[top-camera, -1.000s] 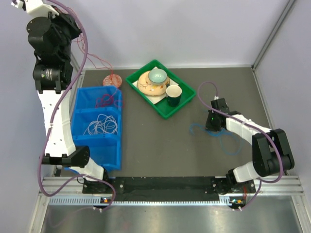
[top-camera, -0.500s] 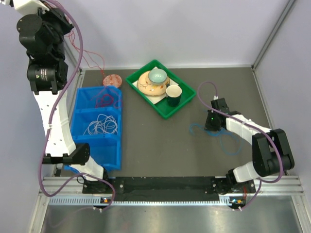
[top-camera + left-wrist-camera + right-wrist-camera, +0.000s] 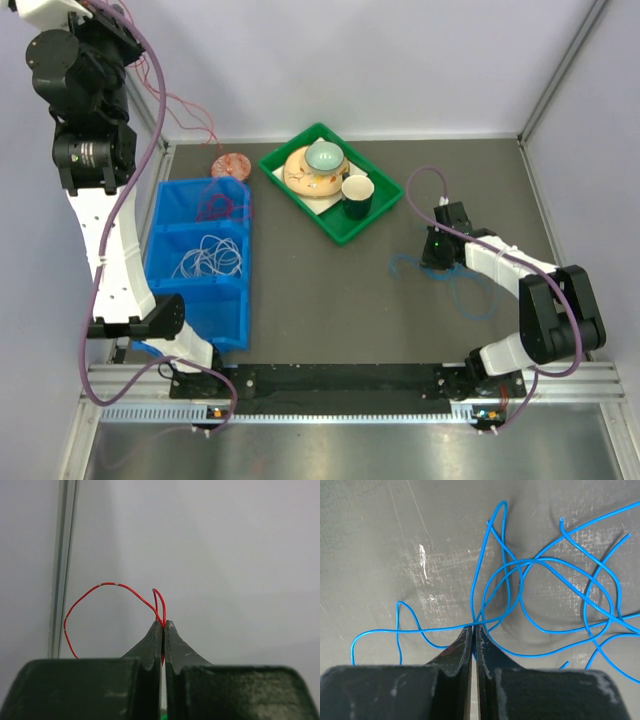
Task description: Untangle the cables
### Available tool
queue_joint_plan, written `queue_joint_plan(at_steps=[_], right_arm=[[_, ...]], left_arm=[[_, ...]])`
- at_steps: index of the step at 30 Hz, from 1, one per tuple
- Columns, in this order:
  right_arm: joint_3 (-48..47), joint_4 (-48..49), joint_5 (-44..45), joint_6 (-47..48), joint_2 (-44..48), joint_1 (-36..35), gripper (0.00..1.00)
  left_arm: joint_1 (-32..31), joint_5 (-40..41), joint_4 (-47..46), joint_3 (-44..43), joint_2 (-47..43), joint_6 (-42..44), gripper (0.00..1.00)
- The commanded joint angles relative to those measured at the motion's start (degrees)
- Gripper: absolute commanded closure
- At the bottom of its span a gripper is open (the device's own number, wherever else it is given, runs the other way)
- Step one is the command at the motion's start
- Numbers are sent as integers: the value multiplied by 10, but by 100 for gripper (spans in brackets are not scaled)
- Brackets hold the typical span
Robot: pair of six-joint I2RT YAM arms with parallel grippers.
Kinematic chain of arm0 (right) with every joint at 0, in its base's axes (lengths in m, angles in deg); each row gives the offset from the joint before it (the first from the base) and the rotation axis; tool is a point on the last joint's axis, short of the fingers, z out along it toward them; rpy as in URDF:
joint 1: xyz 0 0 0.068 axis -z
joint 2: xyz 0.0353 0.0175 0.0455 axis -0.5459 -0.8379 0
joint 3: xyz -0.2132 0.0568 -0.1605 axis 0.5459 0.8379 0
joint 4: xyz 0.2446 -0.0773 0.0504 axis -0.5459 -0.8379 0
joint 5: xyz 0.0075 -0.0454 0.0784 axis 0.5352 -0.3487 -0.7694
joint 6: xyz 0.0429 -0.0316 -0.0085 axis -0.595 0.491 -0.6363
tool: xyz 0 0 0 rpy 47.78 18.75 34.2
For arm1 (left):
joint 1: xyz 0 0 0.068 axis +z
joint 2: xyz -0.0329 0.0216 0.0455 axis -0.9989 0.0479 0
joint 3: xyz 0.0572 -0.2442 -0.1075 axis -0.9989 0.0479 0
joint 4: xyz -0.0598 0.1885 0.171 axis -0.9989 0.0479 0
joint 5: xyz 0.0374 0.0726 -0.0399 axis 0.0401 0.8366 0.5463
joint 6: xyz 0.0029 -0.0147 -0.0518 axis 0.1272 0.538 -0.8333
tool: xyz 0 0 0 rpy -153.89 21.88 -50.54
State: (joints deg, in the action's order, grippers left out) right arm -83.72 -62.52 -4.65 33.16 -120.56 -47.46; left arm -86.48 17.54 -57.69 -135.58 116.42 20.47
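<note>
Left wrist view: the left gripper (image 3: 163, 625) pinches the red cable (image 3: 100, 586) high up. The right gripper (image 3: 472, 630) pinches the blue cable (image 3: 540, 560) on the table (image 3: 375, 535). Both look light and floppy; hold near an end.

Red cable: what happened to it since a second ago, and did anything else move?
The left end effector, shut on the red cable, rose toward the far left, drawing the cable up from the blue bin. The right end effector stayed shut on the blue cable; the white cable lay unmoved.
</note>
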Motion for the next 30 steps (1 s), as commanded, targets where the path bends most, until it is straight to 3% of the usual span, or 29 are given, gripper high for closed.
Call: queue_joint_plan(at_steps=[1,16,30], right_arm=[[-19,19,-1,-2,3,5,100],[-11,24,-17,-11,-3,4,100],[-17,29,-29,-13,-19,4,100]], left_arm=[[3,-35,-46,-15,-9,-22,100],[0,-215,-117,106,5,-174,100],[-3,-204,-141,57,16,-177,100]])
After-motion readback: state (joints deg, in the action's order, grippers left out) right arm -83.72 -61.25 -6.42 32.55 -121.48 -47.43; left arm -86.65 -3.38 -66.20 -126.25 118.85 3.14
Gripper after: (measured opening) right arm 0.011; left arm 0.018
